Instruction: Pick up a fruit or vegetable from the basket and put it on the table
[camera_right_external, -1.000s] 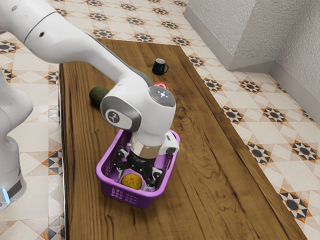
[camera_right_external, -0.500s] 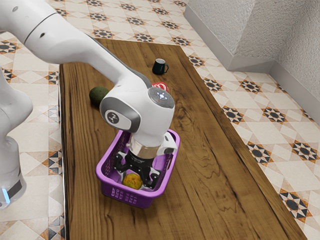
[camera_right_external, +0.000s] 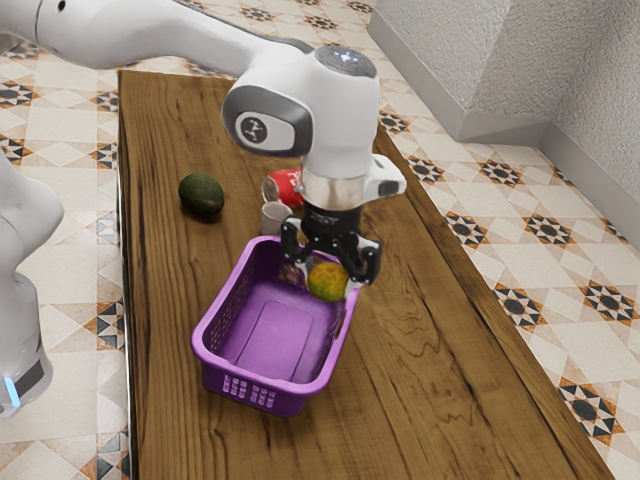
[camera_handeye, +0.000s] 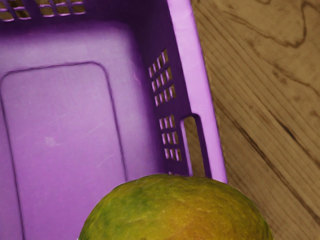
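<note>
In the exterior view my gripper (camera_right_external: 328, 280) is above the basket's far right part, its two fingers closed from both sides on a yellow-green fruit (camera_right_external: 327, 281). The fruit hangs at about rim height or higher, near the side wall. The purple basket (camera_right_external: 210, 366) stands on the wooden table (camera_right_external: 430, 400), its floor bare. In the wrist view the fruit (camera_handeye: 177, 210) is large at the lower edge, over the basket's rim (camera_handeye: 192, 65) beside the handle slot, with the table (camera_handeye: 270, 90) outside.
A dark green avocado (camera_right_external: 202, 195) lies on the table beyond the basket. A red can (camera_right_external: 285, 187) and a light grey cup (camera_right_external: 275, 217) are just past the basket's far end, close to my gripper.
My gripper has risen from inside the basket and moved toward its far right side, carrying the fruit up from the basket floor. The dark mug is now hidden behind the arm.
</note>
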